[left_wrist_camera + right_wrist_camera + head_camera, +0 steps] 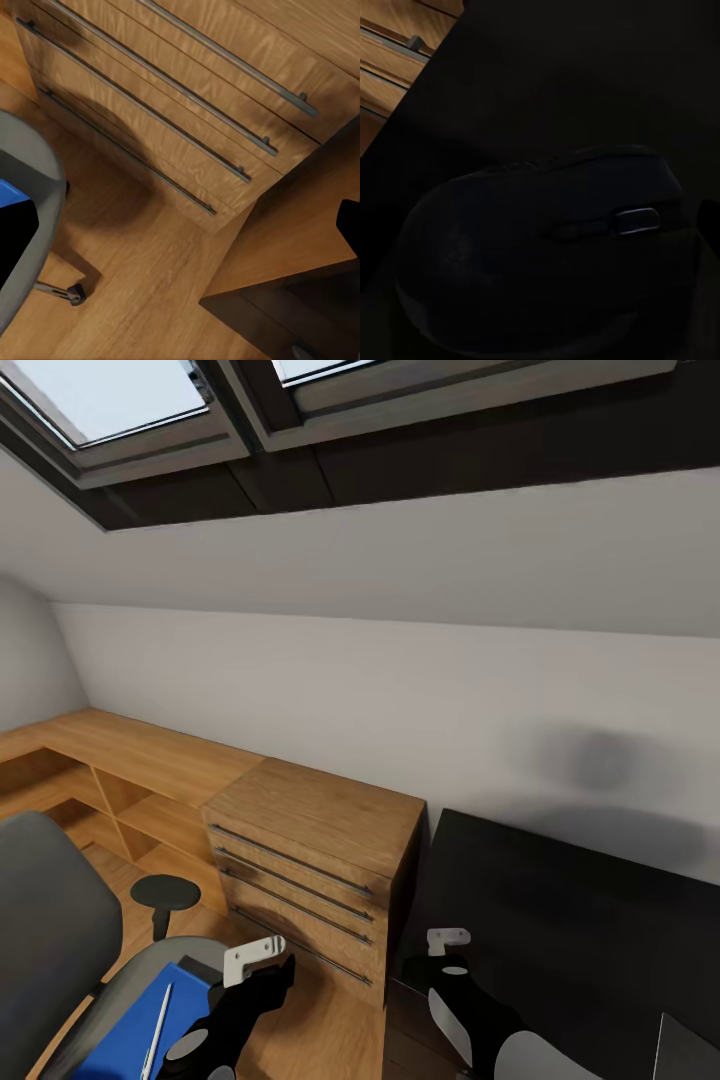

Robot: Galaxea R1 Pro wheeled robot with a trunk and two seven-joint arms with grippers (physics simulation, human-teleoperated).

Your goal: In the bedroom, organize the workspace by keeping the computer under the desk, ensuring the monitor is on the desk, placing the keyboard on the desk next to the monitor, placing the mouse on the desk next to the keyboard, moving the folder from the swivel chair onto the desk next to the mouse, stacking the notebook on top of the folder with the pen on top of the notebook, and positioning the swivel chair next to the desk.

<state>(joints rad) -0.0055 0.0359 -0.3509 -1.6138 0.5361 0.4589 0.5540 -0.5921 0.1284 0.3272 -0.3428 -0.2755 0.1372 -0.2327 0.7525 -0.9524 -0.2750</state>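
The grey swivel chair stands at the lower left of the head view, with a blue folder on its seat and a thin silver pen lying on the folder. My left gripper hovers just right of the seat, open and empty, over the wood floor; the seat rim and a folder corner show beside one of its fingers. My right gripper is low over the black desk. A black mouse lies right beneath it, and one finger shows at the frame edge, spread wide.
A wooden drawer unit with long metal handles stands between chair and desk. Low wooden shelving runs along the wall to the left. A chair armrest and a caster are close by. A grey slab corner sits at the desk's near right.
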